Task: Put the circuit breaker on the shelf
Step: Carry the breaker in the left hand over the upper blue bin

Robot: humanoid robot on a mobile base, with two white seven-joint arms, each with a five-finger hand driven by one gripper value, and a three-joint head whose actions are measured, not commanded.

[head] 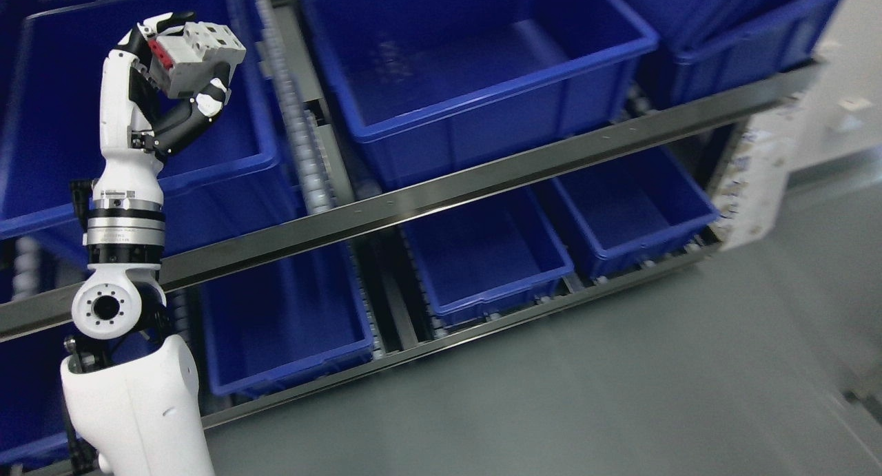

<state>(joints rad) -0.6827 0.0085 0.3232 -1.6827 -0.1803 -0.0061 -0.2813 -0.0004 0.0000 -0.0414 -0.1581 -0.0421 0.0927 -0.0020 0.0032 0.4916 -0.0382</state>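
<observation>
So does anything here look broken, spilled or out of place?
Nothing stands out. The blue bins sit straight on the shelf and look empty, and the left hand grips the grey circuit breaker above the leftmost upper bin.

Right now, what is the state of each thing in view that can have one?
left hand: shut on the circuit breaker, raised over the upper left bin.
circuit breaker: held, tilted, not yet set down.
upper left bin: open; no contents visible.
upper middle bin: open, empty.
lower bins: open; nothing visible inside.
</observation>
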